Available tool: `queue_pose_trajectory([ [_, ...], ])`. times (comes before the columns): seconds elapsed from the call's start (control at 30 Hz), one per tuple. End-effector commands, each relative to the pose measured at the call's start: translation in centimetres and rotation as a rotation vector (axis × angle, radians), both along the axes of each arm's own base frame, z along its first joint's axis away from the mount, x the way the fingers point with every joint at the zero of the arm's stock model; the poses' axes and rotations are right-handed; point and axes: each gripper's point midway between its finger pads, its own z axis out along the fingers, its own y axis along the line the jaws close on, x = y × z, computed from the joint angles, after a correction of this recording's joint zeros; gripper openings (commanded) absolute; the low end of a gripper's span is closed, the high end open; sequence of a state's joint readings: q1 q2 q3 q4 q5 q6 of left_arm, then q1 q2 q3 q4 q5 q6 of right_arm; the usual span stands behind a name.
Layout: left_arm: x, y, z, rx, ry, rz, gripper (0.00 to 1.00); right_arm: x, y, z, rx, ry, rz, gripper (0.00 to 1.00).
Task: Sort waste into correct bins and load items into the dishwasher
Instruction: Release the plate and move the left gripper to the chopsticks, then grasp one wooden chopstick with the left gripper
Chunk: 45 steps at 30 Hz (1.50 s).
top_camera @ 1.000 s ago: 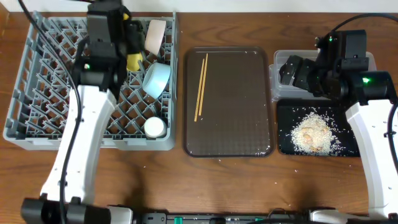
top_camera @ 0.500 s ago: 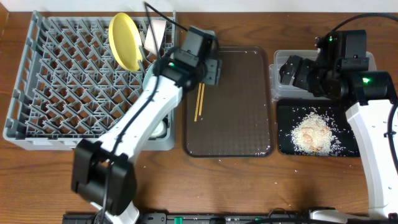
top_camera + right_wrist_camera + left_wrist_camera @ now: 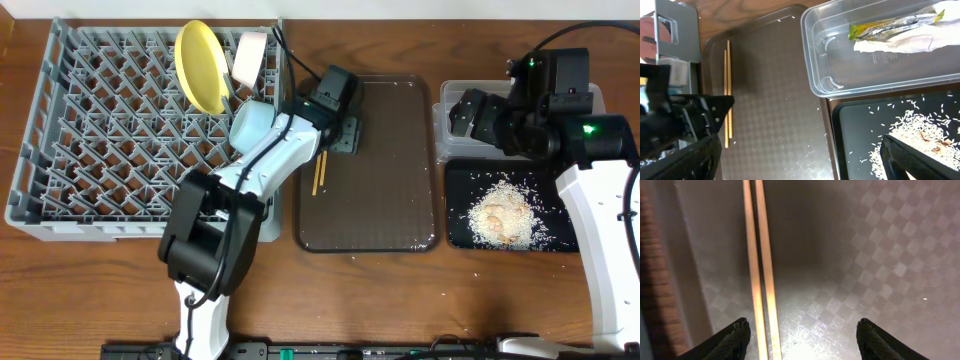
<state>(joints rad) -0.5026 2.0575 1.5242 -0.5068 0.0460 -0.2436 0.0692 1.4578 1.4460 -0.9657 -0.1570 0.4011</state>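
My left gripper [image 3: 340,125] is open, low over the dark-brown serving tray [image 3: 390,200]. The wooden chopsticks [image 3: 760,265] lie side by side between its fingers [image 3: 802,335], close to the left one; in the overhead view [image 3: 319,172] only their near end shows. The yellow plate [image 3: 200,65], white bowl [image 3: 250,52] and light-blue bowl [image 3: 250,125] stand in the grey dish rack [image 3: 90,150]. My right gripper [image 3: 468,112] is open and empty above the clear tub [image 3: 830,85], which holds the green-and-orange wrapper [image 3: 895,24] and the white tissue [image 3: 910,42]. Rice scraps [image 3: 505,215] lie in the black tray [image 3: 560,240]. The cup is hidden.
The serving tray lies between the rack and the two bins. My left arm crosses the rack's right wall [image 3: 275,215]. A few rice grains [image 3: 478,272] lie on the wooden table in front of the black tray.
My left arm has swung from the rack to the serving tray and come down over the chopsticks. The yellow plate now stands free in the rack. My right arm has not moved.
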Motion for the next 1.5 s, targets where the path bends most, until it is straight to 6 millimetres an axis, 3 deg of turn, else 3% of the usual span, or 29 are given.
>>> queue_pose_trajectory([
  [0.0,0.8,-0.5,-0.3,-0.001,-0.013,0.012,0.7,0.1,0.1,0.1,-0.006,-0.004,0.006,0.99],
  [0.43,0.9,-0.6,-3.7,0.019,0.025,0.012,0.69,0.1,0.1,0.1,-0.006,-0.004,0.006,0.99],
  [0.73,0.1,-1.4,-4.2,-0.022,0.062,0.003,0.69,0.1,0.1,0.1,-0.006,-0.004,0.006,0.99],
  [0.87,-1.5,-1.7,-4.8,-0.024,0.125,0.037,0.59,0.1,0.1,0.1,-0.006,-0.004,0.006,0.99],
  [0.97,-2.3,-2.0,-5.0,-0.019,0.149,0.043,0.4,0.1,0.1,0.1,-0.006,-0.004,0.006,0.99],
  [1.17,-2.8,-2.6,-5.0,-0.021,0.155,0.033,0.19,0.1,0.1,0.1,-0.006,-0.004,0.006,0.99],
  [1.2,-2.8,-2.6,-5.0,-0.021,0.155,0.033,0.08,0.1,0.1,0.1,-0.006,-0.004,0.006,0.99],
  [1.33,-2.6,-2.8,-4.5,-0.039,0.148,0.039,0.08,0.1,0.1,0.1,-0.006,-0.004,0.006,0.99],
  [1.47,-2.0,-3.2,-2.0,-0.074,0.11,0.035,0.07,0.1,0.1,0.1,-0.006,-0.004,0.006,0.99],
])
